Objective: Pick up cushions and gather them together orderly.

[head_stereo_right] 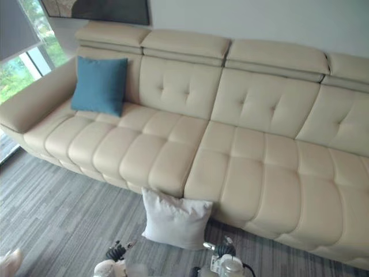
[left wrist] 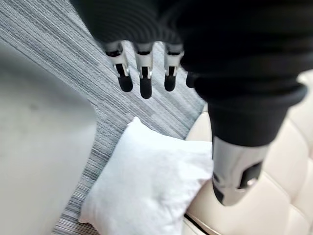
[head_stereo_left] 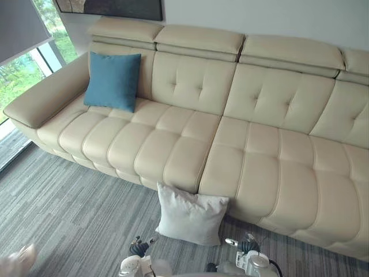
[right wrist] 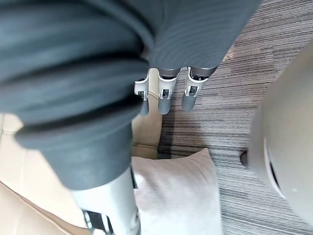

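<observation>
Nearest, at the lower edge of the head views, both hands are largely cut off. The wrist views show the left hand (left wrist: 145, 78) and the right hand (right wrist: 165, 95) hanging above the grey carpeted floor (head_stereo_left: 69, 202), fingers straight and loose, holding nothing. Just beyond them the white cushion (head_stereo_left: 190, 214) stands on that floor against the front of the cream sofa (head_stereo_left: 248, 156), whose right end runs out of view; farthest, the blue cushion (head_stereo_left: 113, 79) is propped against the backrest beside the left armrest.

On floor (head_stereo_left: 69, 219): white cushion (head_stereo_left: 190, 216) just ahead, between left hand (head_stereo_left: 138, 249) and right hand (head_stereo_left: 248, 246). On sofa (head_stereo_left: 253, 161): blue cushion (head_stereo_left: 113, 81) far beyond left hand.
</observation>
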You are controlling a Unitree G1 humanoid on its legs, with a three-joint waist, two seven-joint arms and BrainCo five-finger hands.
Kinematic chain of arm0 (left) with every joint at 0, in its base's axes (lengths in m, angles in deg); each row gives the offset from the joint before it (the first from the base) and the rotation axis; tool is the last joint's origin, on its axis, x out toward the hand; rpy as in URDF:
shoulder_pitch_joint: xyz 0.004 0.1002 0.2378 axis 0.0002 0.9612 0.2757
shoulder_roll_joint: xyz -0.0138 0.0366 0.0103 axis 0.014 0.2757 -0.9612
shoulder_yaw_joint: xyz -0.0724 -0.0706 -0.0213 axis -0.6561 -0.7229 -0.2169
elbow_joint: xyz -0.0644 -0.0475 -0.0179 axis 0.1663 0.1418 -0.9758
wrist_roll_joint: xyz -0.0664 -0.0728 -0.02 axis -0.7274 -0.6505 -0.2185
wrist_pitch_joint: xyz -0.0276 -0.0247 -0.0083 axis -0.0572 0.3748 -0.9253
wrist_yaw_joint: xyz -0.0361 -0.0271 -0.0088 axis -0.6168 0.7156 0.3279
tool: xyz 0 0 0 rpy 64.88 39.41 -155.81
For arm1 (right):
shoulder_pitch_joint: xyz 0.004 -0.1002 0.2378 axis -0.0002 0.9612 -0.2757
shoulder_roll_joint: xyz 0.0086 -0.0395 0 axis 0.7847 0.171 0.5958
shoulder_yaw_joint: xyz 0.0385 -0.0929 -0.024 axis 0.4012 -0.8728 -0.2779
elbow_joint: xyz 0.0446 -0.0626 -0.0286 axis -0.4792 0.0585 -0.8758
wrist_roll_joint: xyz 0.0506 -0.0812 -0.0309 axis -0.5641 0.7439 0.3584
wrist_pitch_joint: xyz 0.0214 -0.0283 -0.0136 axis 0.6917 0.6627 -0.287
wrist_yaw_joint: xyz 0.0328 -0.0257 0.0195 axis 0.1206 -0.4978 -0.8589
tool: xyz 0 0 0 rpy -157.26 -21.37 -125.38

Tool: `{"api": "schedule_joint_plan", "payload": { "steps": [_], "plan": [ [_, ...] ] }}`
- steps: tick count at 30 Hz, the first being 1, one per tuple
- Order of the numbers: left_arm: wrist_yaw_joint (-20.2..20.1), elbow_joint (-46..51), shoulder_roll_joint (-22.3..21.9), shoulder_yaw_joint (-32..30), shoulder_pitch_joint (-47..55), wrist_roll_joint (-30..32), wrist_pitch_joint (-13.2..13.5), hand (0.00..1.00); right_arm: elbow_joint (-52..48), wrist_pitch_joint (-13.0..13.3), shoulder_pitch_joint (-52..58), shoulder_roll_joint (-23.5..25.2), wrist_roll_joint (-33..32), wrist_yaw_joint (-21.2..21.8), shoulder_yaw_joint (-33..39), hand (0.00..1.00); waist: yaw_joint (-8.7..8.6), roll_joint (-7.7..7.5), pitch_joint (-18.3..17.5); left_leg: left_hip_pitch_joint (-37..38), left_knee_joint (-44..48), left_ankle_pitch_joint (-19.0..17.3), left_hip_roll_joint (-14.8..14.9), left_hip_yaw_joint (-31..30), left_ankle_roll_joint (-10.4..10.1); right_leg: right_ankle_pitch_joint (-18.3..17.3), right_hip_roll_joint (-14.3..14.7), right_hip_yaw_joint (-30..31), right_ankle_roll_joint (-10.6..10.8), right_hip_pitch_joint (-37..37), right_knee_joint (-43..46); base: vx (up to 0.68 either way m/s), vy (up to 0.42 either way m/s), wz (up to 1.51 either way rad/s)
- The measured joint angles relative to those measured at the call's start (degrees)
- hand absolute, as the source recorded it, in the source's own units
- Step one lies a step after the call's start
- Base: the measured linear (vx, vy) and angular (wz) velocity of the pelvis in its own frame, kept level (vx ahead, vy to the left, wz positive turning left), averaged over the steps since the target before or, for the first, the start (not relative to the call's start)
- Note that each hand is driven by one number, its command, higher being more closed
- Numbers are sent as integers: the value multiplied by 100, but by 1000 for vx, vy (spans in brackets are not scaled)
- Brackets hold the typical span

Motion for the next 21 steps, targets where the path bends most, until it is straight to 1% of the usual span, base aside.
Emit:
{"api": "schedule_joint_plan", "payload": {
  "steps": [1,2,3,4,5,6,7,8,9,12,15,18,21],
  "plan": [
    [0,50,-5,27,24,0,6,0,11,-10,-3,13,0,-2,32,0,6,1,0,-151,-379,-4,-43,79,10,1,-12,49,2,79,-98,193,11,-21],
    [1,59,4,32,9,-2,12,0,4,-12,-10,28,-2,-11,82,0,8,1,2,-271,-985,15,-137,39,25,0,-24,86,8,126,-137,213,48,-20],
    [4,60,7,32,4,-5,14,0,3,-15,-12,27,-3,-19,84,0,10,0,5,-298,-1187,62,-177,21,67,0,-27,100,14,134,-128,185,101,-11],
    [12,43,7,46,-7,-6,17,0,-5,-28,-9,25,-5,-30,86,0,10,6,3,-321,-1819,482,-316,-135,39,-12,-20,119,65,135,-105,174,116,-18],
    [21,44,92,46,-15,-5,31,0,75,-38,-23,64,-4,-31,80,0,53,-150,13,-111,-2050,552,-488,-94,57,-30,-100,290,216,167,-136,159,119,-17],
    [24,36,146,52,-21,-1,35,0,77,-34,-16,117,-1,-32,68,0,52,-244,18,-23,-2168,570,-550,-53,86,-13,-143,340,247,208,-217,105,97,-20],
    [27,25,178,44,-14,-3,31,0,85,-35,4,171,0,-37,70,0,54,-308,-22,11,-2230,571,-577,13,90,18,-213,357,299,240,-309,72,81,-11],
    [29,12,189,45,-18,-2,31,0,96,-38,3,198,0,-37,46,0,55,-323,-27,61,-2265,572,-599,58,96,44,-241,387,342,275,-356,118,156,-23],
    [39,-97,223,46,-51,2,29,0,90,-32,24,202,1,-48,38,0,47,-346,-63,156,-2373,591,-687,147,136,90,-310,473,415,310,-442,103,129,-22],
    [57,-154,238,76,-59,11,27,0,91,-31,31,206,4,-57,30,0,34,-343,-75,273,-2568,641,-785,235,217,154,-393,541,504,381,-589,65,89,-14],
    [71,-193,240,131,-58,8,29,0,92,-31,50,205,9,-66,35,0,32,-348,-96,398,-2755,707,-843,283,266,165,-457,558,521,401,-607,11,50,-3],
    [130,-225,245,161,-57,8,30,0,99,-26,55,205,7,-96,11,0,31,-355,-112,538,-2958,786,-873,353,259,180,-482,639,539,433,-652,-12,16,-13],
    [170,-251,274,215,-50,3,28,0,98,-3,99,203,4,-202,-4,0,21,-371,-201,545,-3189,933,-900,364,258,289,-480,653,541,386,-812,-18,1,-4]
  ]
}}
